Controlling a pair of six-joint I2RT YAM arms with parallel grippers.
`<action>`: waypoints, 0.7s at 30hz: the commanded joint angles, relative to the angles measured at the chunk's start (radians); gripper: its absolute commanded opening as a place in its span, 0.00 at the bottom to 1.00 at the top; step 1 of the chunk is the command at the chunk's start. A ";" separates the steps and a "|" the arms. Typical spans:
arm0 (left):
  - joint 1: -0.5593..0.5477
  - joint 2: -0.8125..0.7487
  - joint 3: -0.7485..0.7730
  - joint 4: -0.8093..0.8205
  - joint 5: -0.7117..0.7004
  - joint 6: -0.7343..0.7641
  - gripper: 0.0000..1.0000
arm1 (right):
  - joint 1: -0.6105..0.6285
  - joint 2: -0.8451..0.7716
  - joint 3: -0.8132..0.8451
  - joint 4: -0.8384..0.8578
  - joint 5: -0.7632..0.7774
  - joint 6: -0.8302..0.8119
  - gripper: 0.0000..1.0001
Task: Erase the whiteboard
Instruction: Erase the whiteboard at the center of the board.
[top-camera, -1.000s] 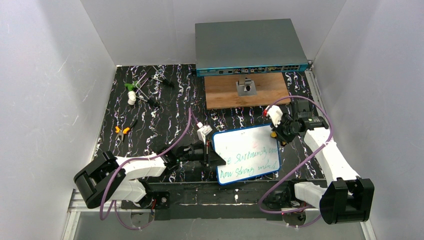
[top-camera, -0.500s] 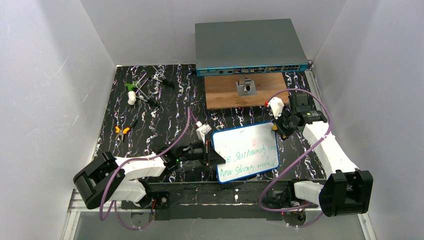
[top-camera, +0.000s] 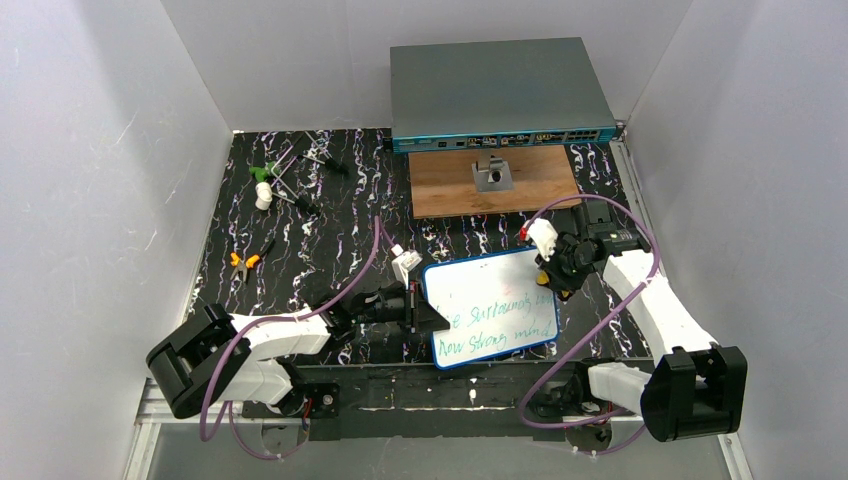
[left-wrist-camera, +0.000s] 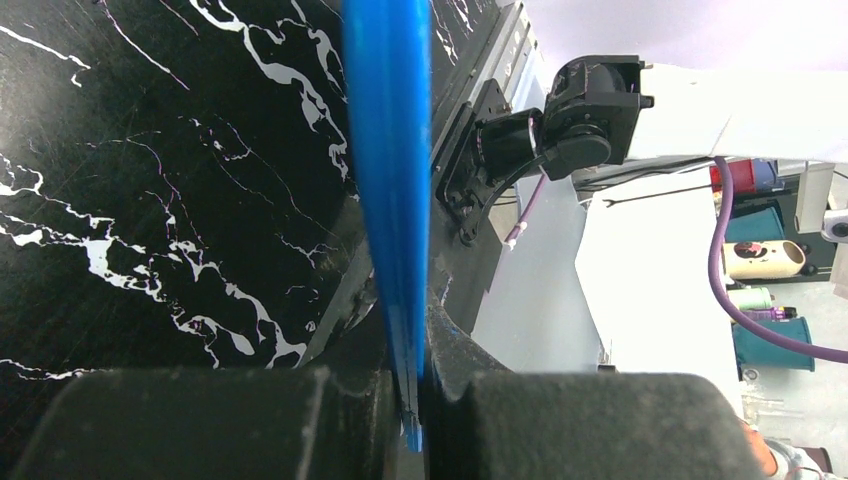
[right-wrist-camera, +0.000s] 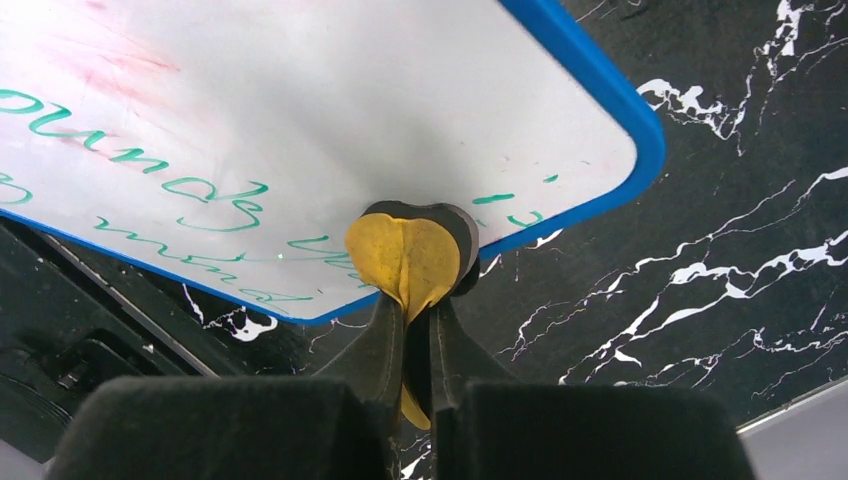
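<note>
On the black marbled tabletop (top-camera: 300, 250), I'm working the whiteboard (top-camera: 490, 305) with both grippers.
My left gripper (left-wrist-camera: 410, 335) is clamping the board's blue rim, which is running edge-on straight out between my fingers. My right gripper (right-wrist-camera: 415, 320) is squeezing shut on a folded yellow pad (right-wrist-camera: 405, 255), whose tip is meeting the white face just ahead of my fingertips, near a rounded corner, with green writing (right-wrist-camera: 210, 200) trailing off to their left.

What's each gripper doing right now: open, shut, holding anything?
Left gripper: shut on the whiteboard, clamping its blue rim.
Right gripper: shut on a yellow eraser pad.
</note>
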 joint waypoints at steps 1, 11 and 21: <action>0.004 -0.051 0.012 0.141 0.050 0.033 0.00 | 0.008 0.020 0.077 0.097 0.020 0.106 0.01; 0.004 -0.041 0.011 0.146 0.052 0.024 0.00 | 0.009 0.050 0.106 0.183 0.142 0.163 0.01; 0.005 -0.047 0.015 0.139 0.043 0.028 0.00 | 0.013 -0.038 -0.071 0.000 0.012 -0.103 0.01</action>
